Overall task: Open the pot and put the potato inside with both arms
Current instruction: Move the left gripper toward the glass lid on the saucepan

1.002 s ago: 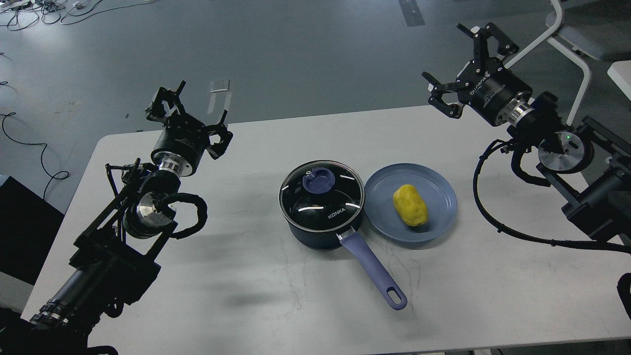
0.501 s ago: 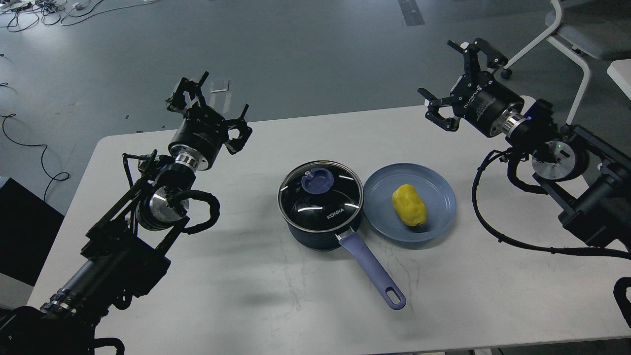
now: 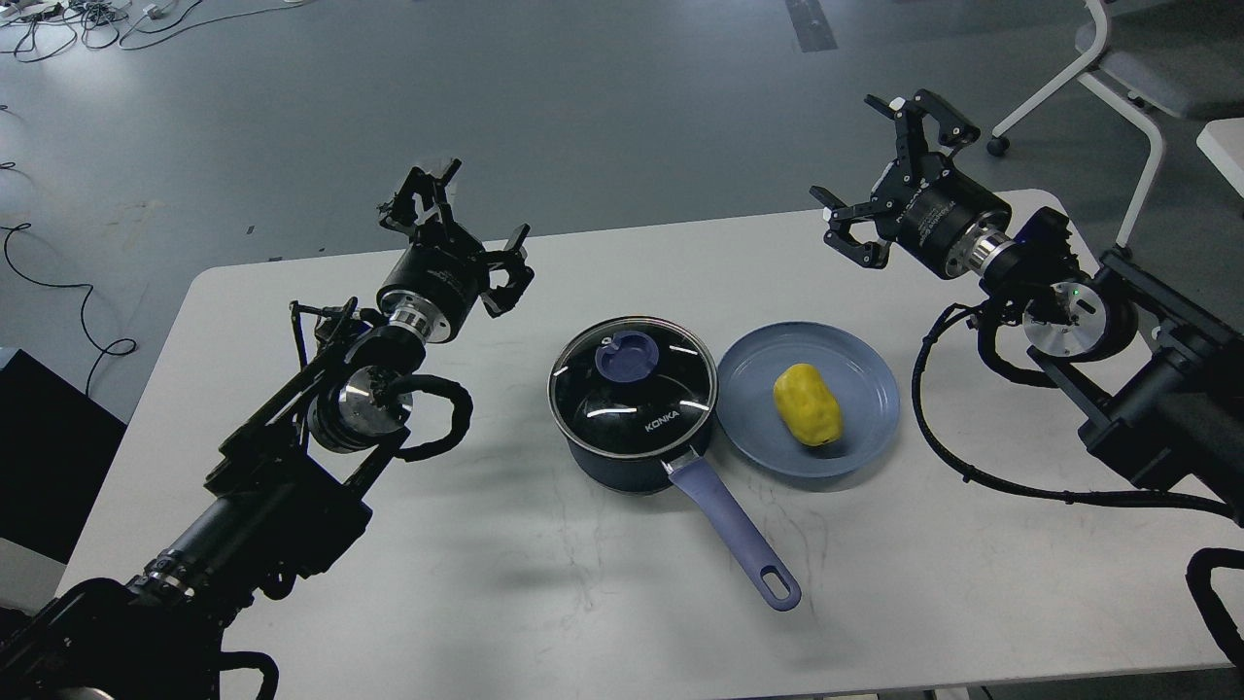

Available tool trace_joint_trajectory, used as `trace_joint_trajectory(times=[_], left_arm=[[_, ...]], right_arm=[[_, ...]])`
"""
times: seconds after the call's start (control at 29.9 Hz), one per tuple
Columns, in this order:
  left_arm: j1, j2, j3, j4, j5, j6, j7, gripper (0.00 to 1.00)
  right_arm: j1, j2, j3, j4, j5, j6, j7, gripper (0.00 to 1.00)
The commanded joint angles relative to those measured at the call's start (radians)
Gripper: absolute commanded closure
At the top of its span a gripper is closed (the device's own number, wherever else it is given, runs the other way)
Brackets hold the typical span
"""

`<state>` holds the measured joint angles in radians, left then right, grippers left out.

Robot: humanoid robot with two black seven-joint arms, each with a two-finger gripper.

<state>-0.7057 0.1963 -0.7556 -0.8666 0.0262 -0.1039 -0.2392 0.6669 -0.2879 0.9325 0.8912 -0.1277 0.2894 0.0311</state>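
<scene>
A dark pot (image 3: 632, 442) with a purple handle stands mid-table. Its glass lid (image 3: 633, 384) with a purple knob (image 3: 626, 355) sits closed on it. A yellow potato (image 3: 807, 404) lies on a blue plate (image 3: 768, 428) touching the pot's right side. My left gripper (image 3: 459, 228) is open and empty, raised above the table up and left of the pot. My right gripper (image 3: 877, 170) is open and empty, raised above the table's far edge, up and right of the plate.
The white table (image 3: 544, 583) carries only the pot and plate. A white chair (image 3: 1118, 68) stands on the grey floor at the back right. Cables (image 3: 78, 19) lie on the floor at the far left.
Both arms have moved inward toward the pot and plate: the left gripper to the right, the right gripper left and down. Both stay open. The pot, lid and potato have not moved.
</scene>
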Motion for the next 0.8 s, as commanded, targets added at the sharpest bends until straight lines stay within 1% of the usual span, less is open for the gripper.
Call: trace_joint_trajectory(times=[0.0,0.03,0.07,0.43,0.77], left_arm=[[0.0,0.011,-0.002,0.0,0.0,0.0,-0.002,0.02],[0.0,0.014,-0.005,0.0,0.0,0.0,-0.002,0.02],[0.0,0.015,-0.005,0.0,0.0,0.001,-0.002,0.02],[0.003,0.04,-0.002,-0.011,0.0,0.003,-0.003,0.02],[0.006,0.051,0.013,-0.018,0.029,0.01,-0.012,0.02]], right_arm=[[-0.006,-0.002,-0.003,0.003,0.0,0.001,-0.013,0.0],[-0.009,-0.002,-0.004,0.005,0.0,0.001,-0.034,0.0],[-0.013,-0.002,-0.003,0.006,0.0,0.001,-0.042,0.0],[-0.023,-0.011,0.005,0.011,0.002,0.001,-0.043,0.0],[-0.023,-0.039,0.005,0.049,0.002,0.007,-0.045,0.0]])
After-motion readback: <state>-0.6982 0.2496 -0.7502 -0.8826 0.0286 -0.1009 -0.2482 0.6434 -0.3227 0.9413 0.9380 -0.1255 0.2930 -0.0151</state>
